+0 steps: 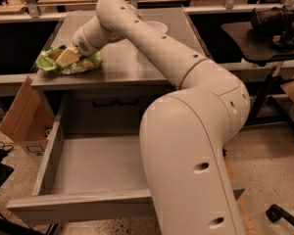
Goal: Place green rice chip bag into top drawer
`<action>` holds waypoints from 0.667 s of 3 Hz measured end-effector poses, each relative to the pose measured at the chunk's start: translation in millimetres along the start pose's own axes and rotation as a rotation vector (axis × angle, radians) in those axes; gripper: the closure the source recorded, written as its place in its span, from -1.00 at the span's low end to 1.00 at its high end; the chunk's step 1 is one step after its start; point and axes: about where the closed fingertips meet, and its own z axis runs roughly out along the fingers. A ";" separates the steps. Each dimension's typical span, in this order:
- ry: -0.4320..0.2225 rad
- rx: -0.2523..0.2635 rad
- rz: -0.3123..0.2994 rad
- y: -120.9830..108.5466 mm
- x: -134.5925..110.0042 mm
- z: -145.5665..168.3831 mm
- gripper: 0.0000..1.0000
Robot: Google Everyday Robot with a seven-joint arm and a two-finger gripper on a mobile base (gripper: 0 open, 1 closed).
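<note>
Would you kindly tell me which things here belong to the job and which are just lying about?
For the job: green rice chip bag on the tabletop; gripper down on that bag; top drawer, open below.
Lying about: cardboard box beside the drawer; white bowl behind the arm.

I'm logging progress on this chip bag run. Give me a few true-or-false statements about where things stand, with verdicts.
1. The green rice chip bag lies on the tabletop. True.
2. The top drawer is shut. False: it is pulled wide open.
3. The gripper is down at the bag. True.
4. The bag is inside the drawer. False: it sits on the tabletop above it.
5. The cardboard box rests on the tabletop. False: it stands on the floor beside the drawer.
</note>
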 end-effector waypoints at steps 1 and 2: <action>0.001 -0.002 0.000 0.4 -1.9 -0.4 0.99; 0.001 -0.002 0.000 0.3 -2.5 -0.8 1.00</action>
